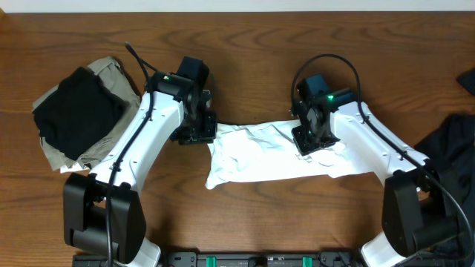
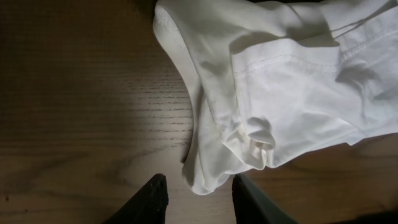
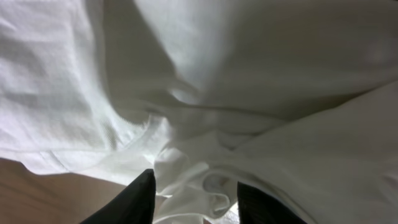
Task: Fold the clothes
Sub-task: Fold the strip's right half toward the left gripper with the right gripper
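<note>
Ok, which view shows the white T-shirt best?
Overhead: nearly the whole white T-shirt shows, crumpled across the table. Left wrist shows only one end with a stitched hem; right wrist shows just bunched folds.

Work surface: one wooden table (image 1: 245, 222), dark brown, grain running left to right. It fills nearly the whole overhead view.

Far edge: a narrow pale strip (image 1: 223, 4) runs along the table's far side. Whether it is wall or floor cannot be told.

Near edge: a black rail (image 1: 260, 259) with green fittings lies at the middle.

Lighting: from above, even, with soft shadows on the wood. In the left wrist view the tabletop is brightest in a middle band and dark toward the far left corner. In the right wrist view only a small patch of it shows, near left.
</note>
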